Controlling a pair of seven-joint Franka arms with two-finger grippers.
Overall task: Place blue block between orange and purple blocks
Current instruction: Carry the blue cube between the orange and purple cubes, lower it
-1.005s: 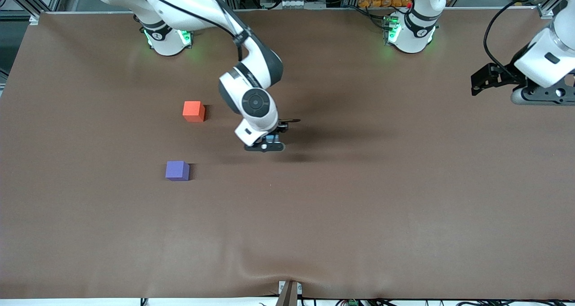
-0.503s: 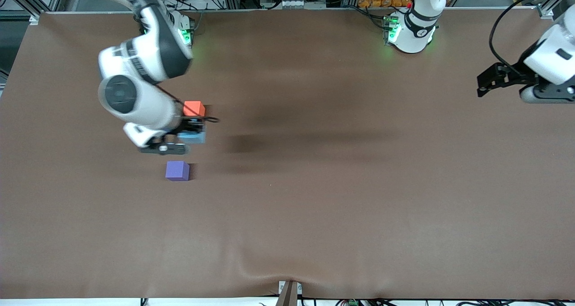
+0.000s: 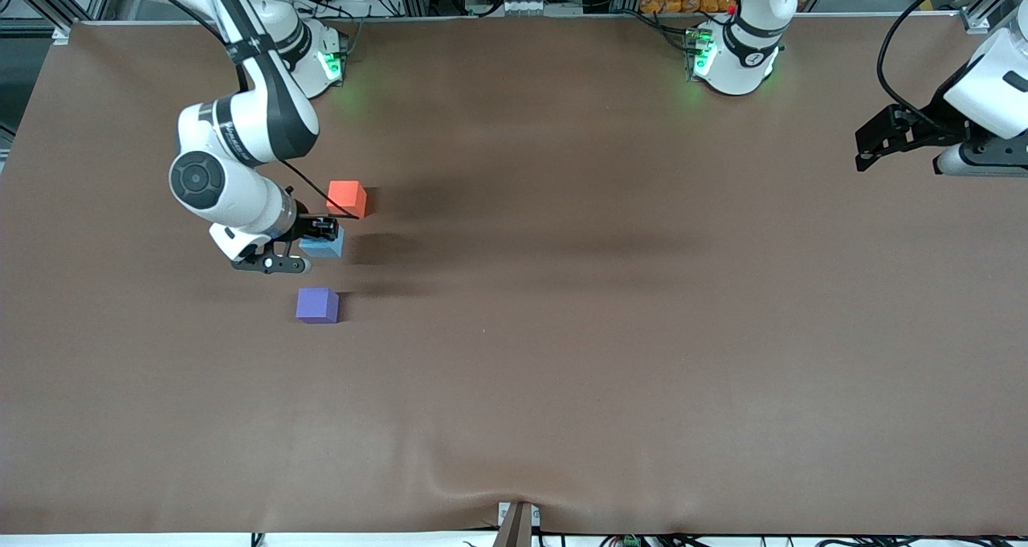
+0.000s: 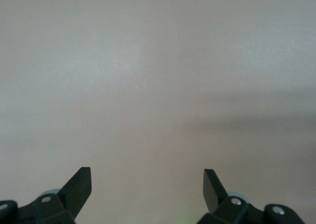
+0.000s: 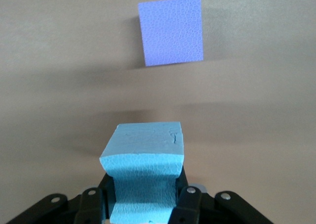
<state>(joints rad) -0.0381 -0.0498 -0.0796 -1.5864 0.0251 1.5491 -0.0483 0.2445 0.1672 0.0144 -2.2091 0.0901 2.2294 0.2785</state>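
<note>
My right gripper (image 3: 320,234) is shut on the light sky-blue block (image 3: 324,246) and holds it over the table between the orange-red block (image 3: 347,198) and the violet-purple block (image 3: 316,304). In the right wrist view the blue block (image 5: 144,172) is squeezed between the fingers, with the purple block (image 5: 171,31) on the table past it. The orange block does not show in that view. My left gripper (image 3: 871,147) is open and empty, held in the air over the left arm's end of the table; its wrist view shows only its own fingertips (image 4: 81,183) and bare table.
The brown table cover (image 3: 610,354) has a wrinkle at its edge nearest the front camera. Both arm bases stand along the table's edge farthest from that camera.
My right gripper carried the blue block from the table's middle toward the right arm's end, in between the orange and purple blocks, and has risen higher. The left gripper drifted slightly outward.
</note>
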